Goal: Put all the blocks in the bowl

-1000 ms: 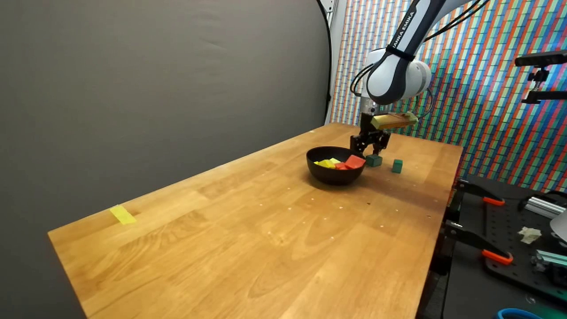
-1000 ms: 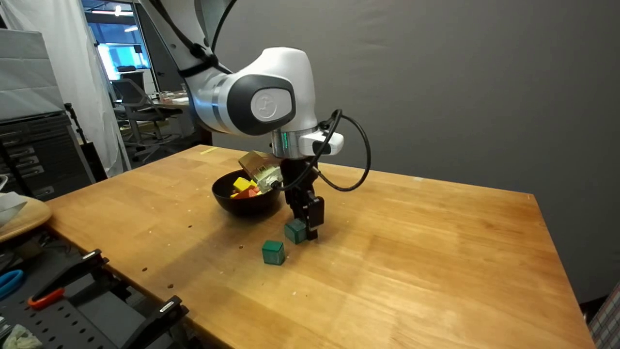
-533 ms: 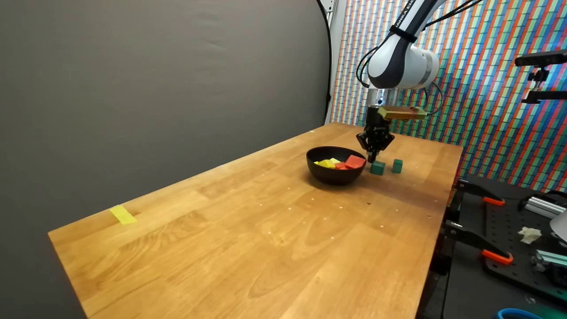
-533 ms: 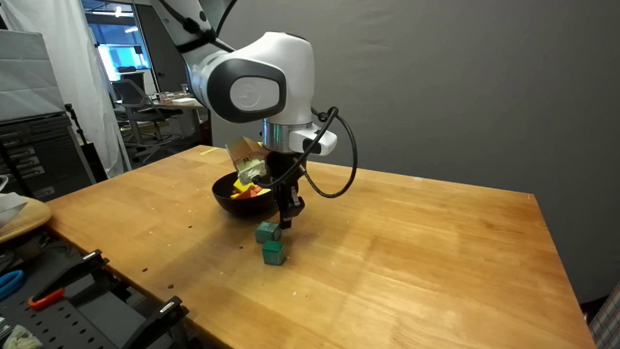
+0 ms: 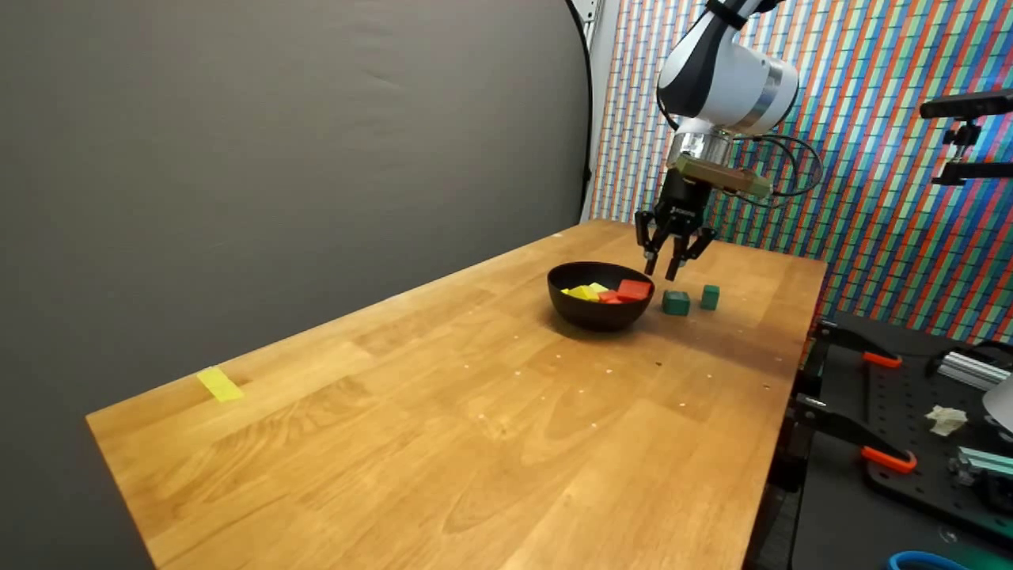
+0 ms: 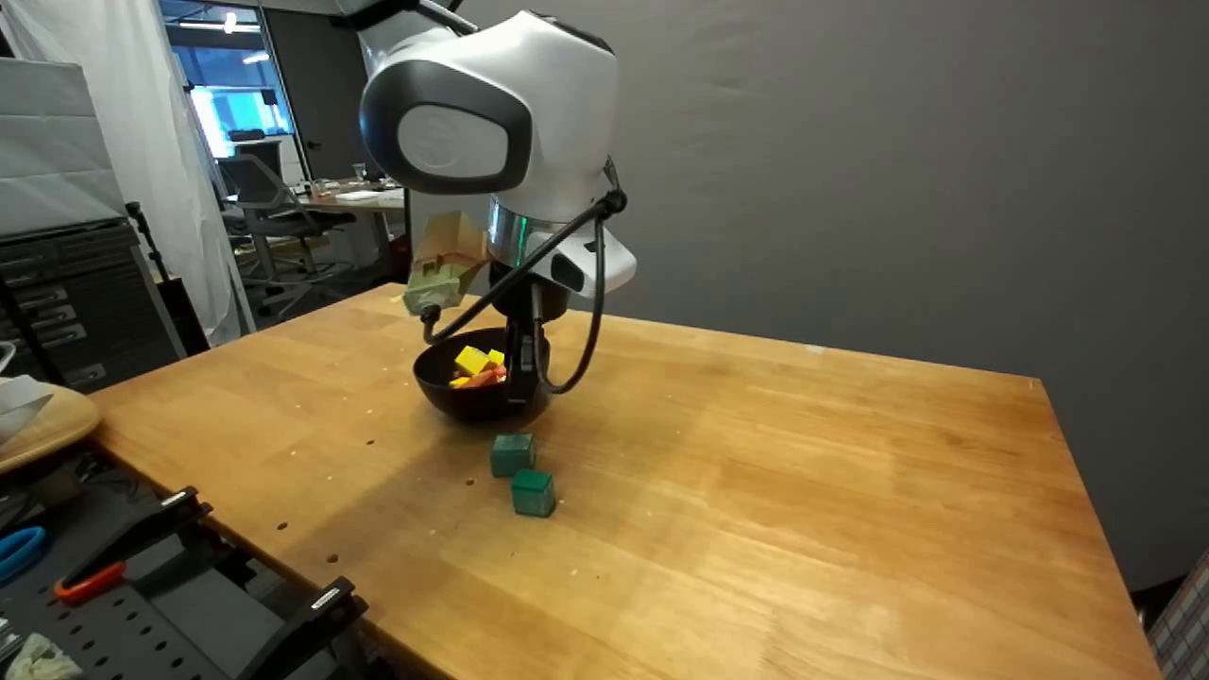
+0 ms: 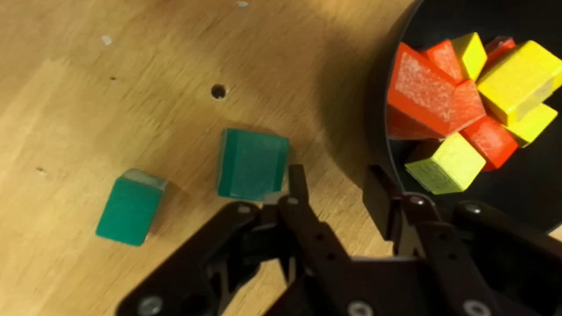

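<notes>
A green block (image 5: 676, 302) sits on the table beside the black bowl (image 5: 599, 318). A second green block (image 5: 710, 297) stands a little farther from the bowl. Both green blocks also show in an exterior view (image 6: 513, 455) and the wrist view (image 7: 253, 164). Red blocks (image 7: 423, 87) and yellow blocks (image 7: 513, 83) lie in the bowl, several in all. My gripper (image 7: 336, 175) is open and empty, raised above the table. In the wrist view its fingers point between the nearer green block and the bowl's rim. In an exterior view the gripper (image 6: 517, 401) hides part of the bowl.
A flat pale-yellow strip (image 5: 220, 383) lies at the table's (image 5: 475, 443) far end. Black clamps with orange tips (image 5: 886, 459) sit along the table edge. A round wooden board (image 6: 42, 434) stands beside the table.
My gripper has risen away from the nearer green block. That block has shifted toward the other green block. The fingers, which looked close together half a second ago, now show apart.
</notes>
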Robot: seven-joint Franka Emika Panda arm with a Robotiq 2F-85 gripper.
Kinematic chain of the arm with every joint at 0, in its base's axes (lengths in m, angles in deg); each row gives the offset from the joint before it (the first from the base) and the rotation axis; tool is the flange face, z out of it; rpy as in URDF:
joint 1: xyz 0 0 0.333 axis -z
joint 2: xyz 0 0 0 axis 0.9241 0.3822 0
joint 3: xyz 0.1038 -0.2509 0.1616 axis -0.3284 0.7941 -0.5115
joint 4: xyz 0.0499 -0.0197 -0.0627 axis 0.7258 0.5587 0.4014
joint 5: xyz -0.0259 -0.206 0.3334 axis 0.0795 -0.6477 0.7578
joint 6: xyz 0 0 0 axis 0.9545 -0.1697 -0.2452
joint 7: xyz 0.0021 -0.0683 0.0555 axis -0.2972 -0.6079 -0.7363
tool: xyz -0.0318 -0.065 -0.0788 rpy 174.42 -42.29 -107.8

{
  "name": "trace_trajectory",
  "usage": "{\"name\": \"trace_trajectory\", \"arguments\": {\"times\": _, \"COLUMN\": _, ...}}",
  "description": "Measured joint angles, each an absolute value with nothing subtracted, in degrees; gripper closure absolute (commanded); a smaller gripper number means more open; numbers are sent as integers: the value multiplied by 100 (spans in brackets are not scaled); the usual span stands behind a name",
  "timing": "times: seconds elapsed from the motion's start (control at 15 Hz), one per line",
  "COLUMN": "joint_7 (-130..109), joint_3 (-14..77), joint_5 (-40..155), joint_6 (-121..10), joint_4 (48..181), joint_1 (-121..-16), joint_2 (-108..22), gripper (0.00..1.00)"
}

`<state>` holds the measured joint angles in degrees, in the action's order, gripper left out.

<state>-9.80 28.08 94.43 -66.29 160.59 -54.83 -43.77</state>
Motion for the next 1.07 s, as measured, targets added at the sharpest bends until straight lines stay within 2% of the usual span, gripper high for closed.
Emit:
{"name": "trace_trajectory", "arguments": {"times": 0.27, "joint_7": -594, "joint_3": 2845, "joint_5": 9991, "joint_6": -6761, "joint_4": 16189, "joint_1": -5622, "joint_2": -4395, "gripper": 0}}
{"name": "trace_trajectory", "arguments": {"times": 1.07, "joint_7": 300, "joint_3": 3114, "joint_5": 9944, "joint_6": -8221, "joint_4": 16862, "joint_1": -6102, "joint_2": -4524, "gripper": 0}}
